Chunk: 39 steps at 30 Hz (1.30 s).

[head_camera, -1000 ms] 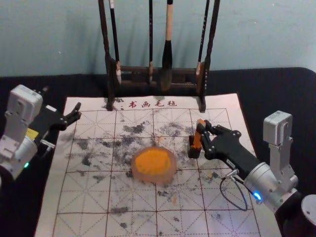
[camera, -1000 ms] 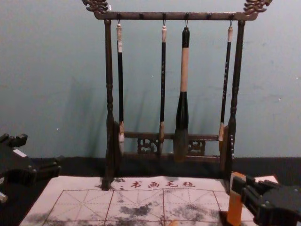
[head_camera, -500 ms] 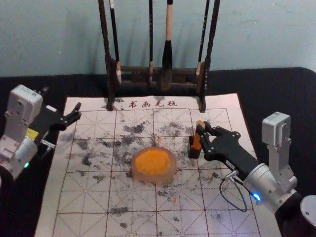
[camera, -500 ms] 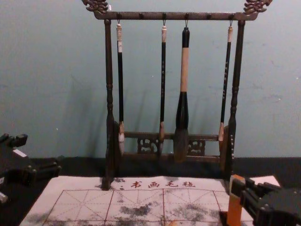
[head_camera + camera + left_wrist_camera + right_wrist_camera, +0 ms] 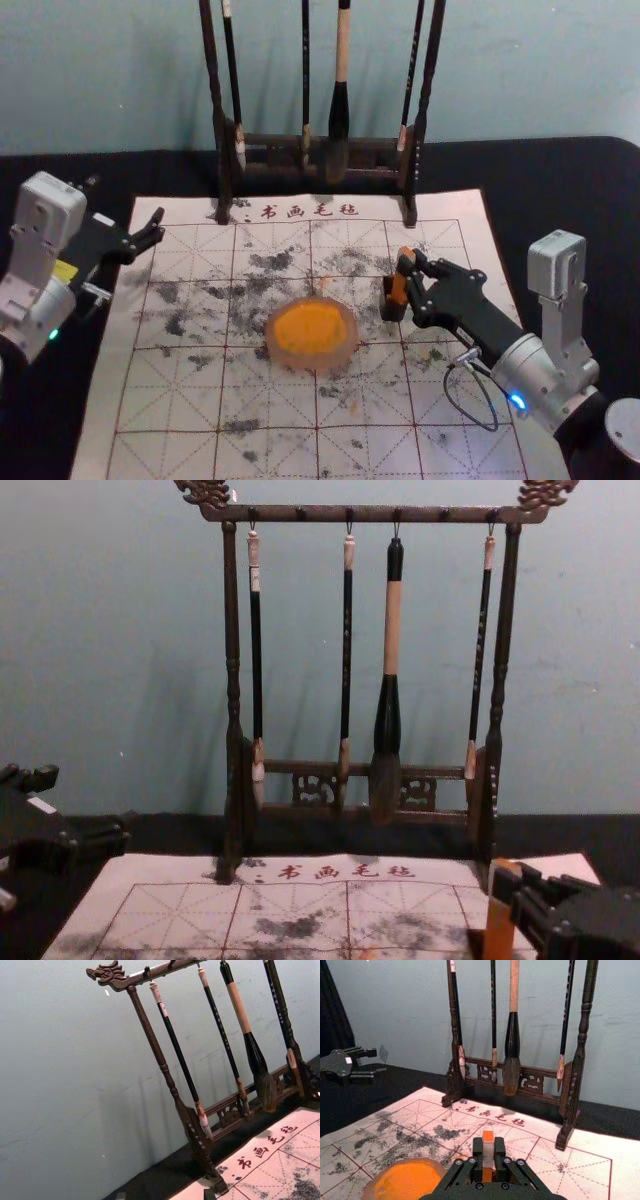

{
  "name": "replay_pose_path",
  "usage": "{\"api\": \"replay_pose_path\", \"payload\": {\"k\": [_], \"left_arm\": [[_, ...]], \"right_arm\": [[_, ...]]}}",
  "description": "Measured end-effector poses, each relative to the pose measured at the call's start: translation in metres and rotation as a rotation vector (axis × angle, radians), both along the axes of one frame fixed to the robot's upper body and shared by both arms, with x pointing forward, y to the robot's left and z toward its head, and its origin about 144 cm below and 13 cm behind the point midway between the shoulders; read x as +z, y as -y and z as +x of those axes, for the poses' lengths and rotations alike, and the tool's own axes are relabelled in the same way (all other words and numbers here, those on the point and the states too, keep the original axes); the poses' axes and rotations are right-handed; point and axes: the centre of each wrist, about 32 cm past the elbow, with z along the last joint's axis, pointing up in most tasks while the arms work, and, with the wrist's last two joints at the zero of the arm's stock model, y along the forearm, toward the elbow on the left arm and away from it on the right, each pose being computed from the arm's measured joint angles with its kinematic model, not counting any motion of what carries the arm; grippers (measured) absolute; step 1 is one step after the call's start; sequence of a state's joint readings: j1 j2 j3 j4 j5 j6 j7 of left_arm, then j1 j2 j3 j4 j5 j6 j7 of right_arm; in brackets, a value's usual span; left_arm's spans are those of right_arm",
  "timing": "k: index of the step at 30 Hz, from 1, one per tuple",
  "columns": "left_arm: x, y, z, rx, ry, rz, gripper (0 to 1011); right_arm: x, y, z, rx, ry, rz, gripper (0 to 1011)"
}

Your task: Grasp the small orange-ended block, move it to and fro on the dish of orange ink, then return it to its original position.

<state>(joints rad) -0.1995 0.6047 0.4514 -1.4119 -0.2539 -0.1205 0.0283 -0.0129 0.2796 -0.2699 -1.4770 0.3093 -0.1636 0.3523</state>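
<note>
In the head view my right gripper [image 5: 408,272] is shut on the upper part of the orange-ended block [image 5: 400,288], held upright at a small dark holder [image 5: 392,311]; whether its lower end is inside I cannot tell. The right wrist view has the right gripper [image 5: 488,1154] pinching the block [image 5: 488,1136] between both fingertips. The block [image 5: 499,927] appears orange at the chest view's lower right. Left of the holder lies the dish of orange ink [image 5: 311,332]. My left gripper [image 5: 142,240] is parked open at the mat's left edge.
A wooden rack [image 5: 270,141] with several hanging brushes stands behind the stained, gridded mat [image 5: 170,400]. Its right foot [image 5: 409,212] is beyond the holder. Black cloth [image 5: 560,200] surrounds the mat, and a wall rises behind.
My right gripper and the block have sunk slightly, the block's top standing lower in the chest view. The grip on it is unchanged. The left arm has stayed still.
</note>
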Motion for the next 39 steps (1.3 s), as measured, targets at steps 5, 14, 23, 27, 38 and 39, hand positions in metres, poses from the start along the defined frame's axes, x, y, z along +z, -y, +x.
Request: {"api": "replay_pose_path", "payload": {"k": [5, 14, 23, 27, 38, 39], "left_arm": [[0.0, 0.0, 0.0, 0.0, 0.0, 0.0, 1001], [0.0, 0.0, 0.0, 0.0, 0.0, 0.0, 1001], [0.0, 0.0, 0.0, 0.0, 0.0, 0.0, 1001], [0.0, 0.0, 0.0, 0.0, 0.0, 0.0, 1001], [0.0, 0.0, 0.0, 0.0, 0.0, 0.0, 1001], [0.0, 0.0, 0.0, 0.0, 0.0, 0.0, 1001]], "right_arm": [[-0.002, 0.0, 0.0, -0.005, -0.002, -0.001, 138], [-0.006, 0.0, -0.001, -0.013, -0.006, 0.014, 138], [-0.008, -0.002, -0.003, -0.012, -0.015, 0.029, 138], [-0.009, -0.003, -0.004, -0.011, -0.021, 0.033, 138], [-0.012, -0.005, -0.005, -0.017, -0.024, 0.033, 138], [-0.013, -0.005, -0.005, -0.018, -0.023, 0.033, 138]]}}
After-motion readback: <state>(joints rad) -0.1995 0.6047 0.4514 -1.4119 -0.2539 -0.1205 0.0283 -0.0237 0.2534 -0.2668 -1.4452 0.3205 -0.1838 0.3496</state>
